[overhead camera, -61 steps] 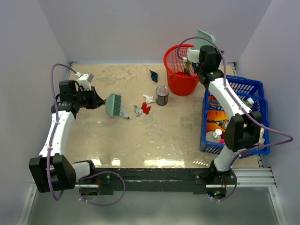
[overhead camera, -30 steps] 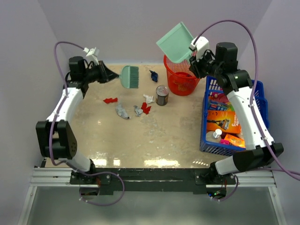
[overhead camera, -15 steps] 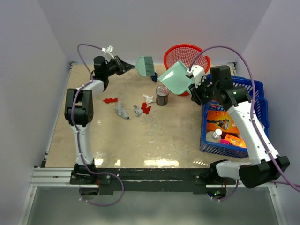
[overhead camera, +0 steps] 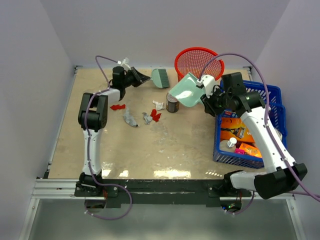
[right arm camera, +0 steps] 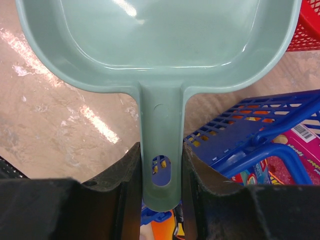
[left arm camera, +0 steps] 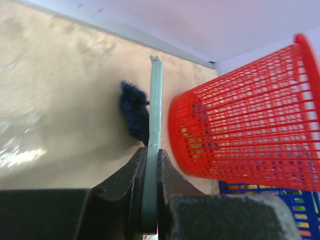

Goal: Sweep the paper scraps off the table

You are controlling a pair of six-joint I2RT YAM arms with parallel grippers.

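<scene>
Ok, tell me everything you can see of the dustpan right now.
The dustpan is one piece of glossy, pale mint-green plastic: a shallow tray with rounded corners and a raised rim, plus a flat handle with an oval hole. It looks empty. The right gripper is shut on the handle, holding it tilted above the table, in front of the red basket and by the can. Nothing else seems to touch it.

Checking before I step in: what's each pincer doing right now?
Left pincer: shut on the brush.
Right pincer: shut on the dustpan.
</scene>
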